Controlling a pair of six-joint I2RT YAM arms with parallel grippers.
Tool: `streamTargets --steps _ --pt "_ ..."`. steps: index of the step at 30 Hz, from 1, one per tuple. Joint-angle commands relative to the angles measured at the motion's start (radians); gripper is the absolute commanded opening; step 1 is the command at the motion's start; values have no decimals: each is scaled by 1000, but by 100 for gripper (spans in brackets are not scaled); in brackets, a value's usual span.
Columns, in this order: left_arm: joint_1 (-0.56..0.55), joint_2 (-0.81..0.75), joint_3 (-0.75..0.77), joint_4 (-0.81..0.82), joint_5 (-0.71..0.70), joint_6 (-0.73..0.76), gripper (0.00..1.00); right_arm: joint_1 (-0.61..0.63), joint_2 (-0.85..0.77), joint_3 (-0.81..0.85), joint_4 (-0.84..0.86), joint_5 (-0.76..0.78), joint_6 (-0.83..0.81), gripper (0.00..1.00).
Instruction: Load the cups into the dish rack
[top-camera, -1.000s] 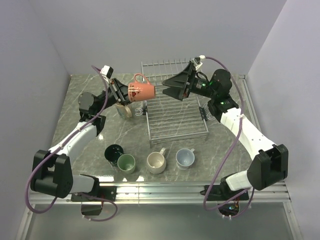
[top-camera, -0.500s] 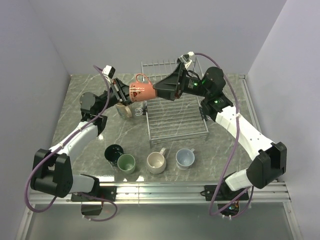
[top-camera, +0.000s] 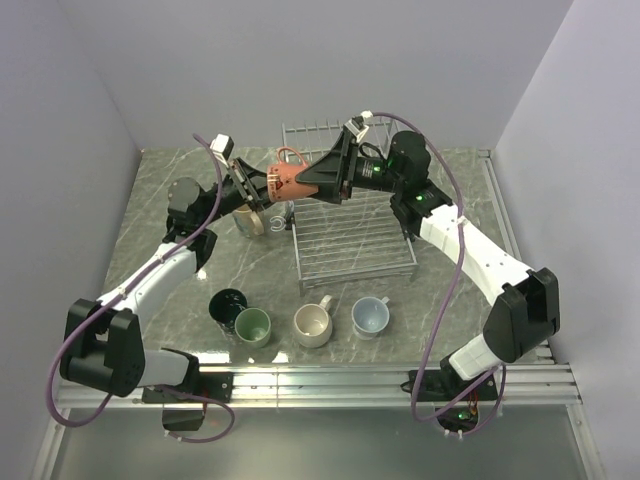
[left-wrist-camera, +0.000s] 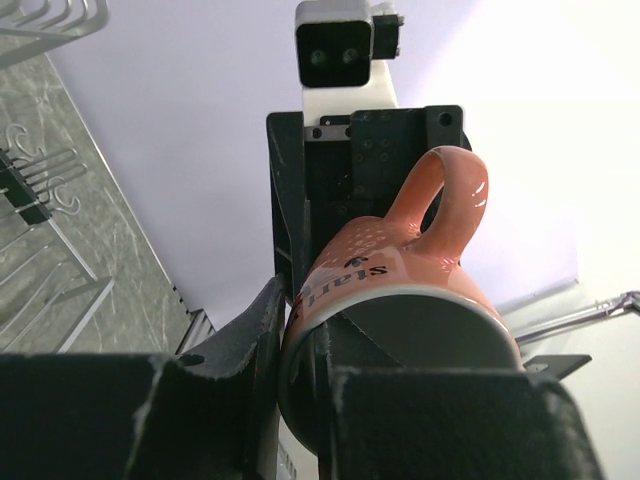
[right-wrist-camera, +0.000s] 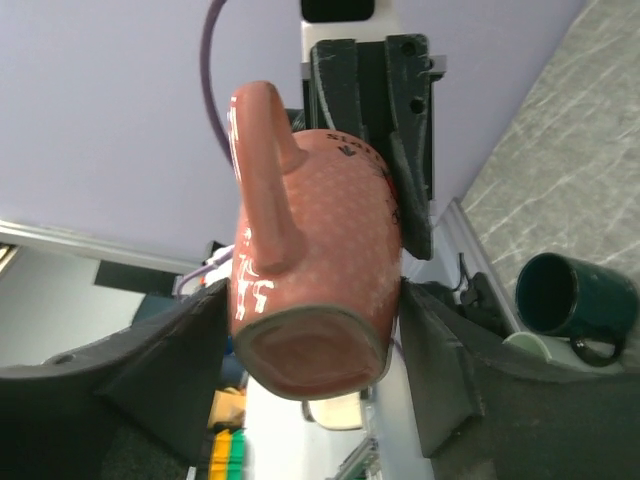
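The small reddish-brown mug (top-camera: 285, 178) is held on its side in the air over the dish rack's (top-camera: 355, 235) left back corner. My left gripper (top-camera: 262, 183) is shut on its rim, one finger inside the mouth, as the left wrist view shows (left-wrist-camera: 400, 290). My right gripper (top-camera: 305, 180) is open with its fingers close on either side of the mug's base (right-wrist-camera: 320, 260). The tall cream mug (top-camera: 248, 220) stands below my left gripper. The dark teal (top-camera: 228, 304), light green (top-camera: 253, 326), beige (top-camera: 312, 324) and pale blue-white (top-camera: 370, 316) mugs stand in a row in front of the rack.
The rack's upright tines (top-camera: 320, 132) run along its back edge near the rear wall. A small wire holder (top-camera: 410, 225) hangs at the rack's right side. The dark teal mug also shows in the right wrist view (right-wrist-camera: 570, 295).
My right gripper has moved left and now brackets the mug's base. My left gripper has held the mug nearly still.
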Motion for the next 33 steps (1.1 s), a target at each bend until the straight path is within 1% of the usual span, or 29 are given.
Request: streamTargets --steps 1,2,3,5,6,8,9,10,11,12,13,14,15,16,18,19,22,27,30,31,32,33 --pt "-15 -38 47 -42 -59 52 0 22 -11 68 3 -7 -27 62" --pt "-17 -41 47 -53 -60 65 0 23 -9 67 3 -7 -25 54" --pt "-19 -45 50 -64 -65 72 0 23 -6 65 6 -7 -22 42" --pt "-20 -50 44 -73 -65 77 0 22 -7 61 3 -1 -27 32" --pt "-20 -50 43 -76 -61 75 0 22 -8 59 0 0 -30 25" --pt "-20 -45 39 -66 -45 68 0 22 -11 59 -11 10 -41 17" --pt "-20 -38 40 -66 -38 66 0 20 -11 61 -14 10 -44 11" --pt "-20 -36 42 -69 -21 66 0 20 -11 61 -15 11 -45 9" --pt "-22 -36 51 -99 -13 81 2 20 -12 61 -14 11 -45 6" --pt "-22 -33 59 -124 -5 95 11 20 -14 61 -12 11 -47 0" --pt "-22 -36 66 -150 5 111 33 22 -14 61 -14 10 -48 0" --pt "-22 -38 83 -218 4 152 46 19 -18 64 -20 11 -56 0" --pt "-22 -51 91 -258 1 175 56 17 -20 65 -35 14 -62 0" --pt "-22 -59 97 -286 -11 215 70 16 -23 65 -43 17 -73 0" --pt "-20 -79 99 -350 -21 244 81 11 -34 61 -55 28 -79 0" --pt "-20 -82 94 -355 -21 250 84 9 -35 59 -58 28 -82 0" --pt "-14 -99 65 -368 -18 258 88 5 -43 59 -71 34 -93 0" --pt "30 -154 24 -438 -30 295 90 -26 -67 65 -165 48 -163 0" --pt "81 -186 24 -570 -34 370 89 -61 -95 33 -169 46 -173 0" --pt "96 -194 30 -608 -34 422 89 -82 -106 19 -163 40 -167 0" --pt "110 -200 33 -680 -36 443 89 -93 -110 18 -164 37 -171 0" --pt "142 -215 34 -703 -36 463 88 -99 -112 19 -193 37 -182 0"
